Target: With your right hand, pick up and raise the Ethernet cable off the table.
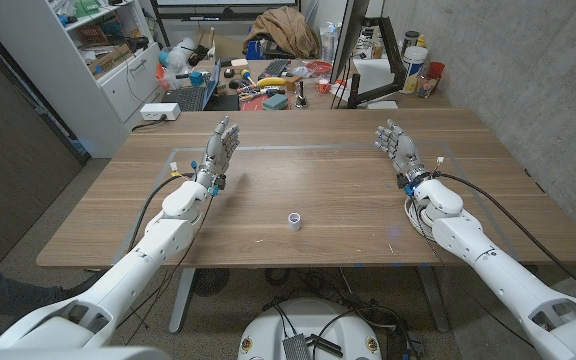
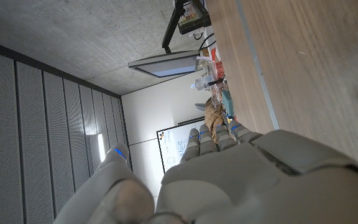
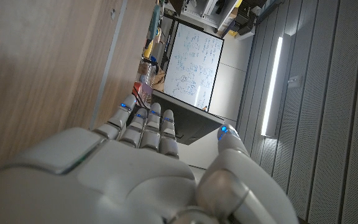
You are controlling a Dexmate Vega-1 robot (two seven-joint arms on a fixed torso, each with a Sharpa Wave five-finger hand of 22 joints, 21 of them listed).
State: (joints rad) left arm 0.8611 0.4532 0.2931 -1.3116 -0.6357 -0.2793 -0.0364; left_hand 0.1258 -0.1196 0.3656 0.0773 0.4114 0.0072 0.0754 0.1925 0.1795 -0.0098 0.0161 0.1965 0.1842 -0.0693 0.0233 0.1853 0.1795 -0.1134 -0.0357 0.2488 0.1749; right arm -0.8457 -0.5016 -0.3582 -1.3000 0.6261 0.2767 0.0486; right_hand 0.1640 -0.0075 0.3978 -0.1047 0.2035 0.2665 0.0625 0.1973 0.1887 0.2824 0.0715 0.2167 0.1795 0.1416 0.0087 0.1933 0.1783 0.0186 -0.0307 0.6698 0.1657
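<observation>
A small white cylinder-shaped thing (image 1: 294, 219) stands alone on the wooden table (image 1: 298, 170), near the middle toward the front edge. My right hand (image 1: 398, 150) is raised over the table's right side, fingers spread and pointing away from me, holding nothing; it is well to the right of the white thing and farther back. My left hand (image 1: 218, 148) mirrors it on the left, also with fingers apart and nothing in it. The right wrist view shows the palm of my right hand (image 3: 135, 174) beside the tabletop (image 3: 36, 62). The palm of my left hand (image 2: 229, 180) appears in the left wrist view.
Pale tape lines (image 1: 308, 147) mark a rectangle on the table. Behind it stands a cluttered second table (image 1: 268, 85) with a black monitor arm (image 1: 363, 60). White shelving (image 1: 98, 60) and a white box (image 1: 160, 112) are at the back left.
</observation>
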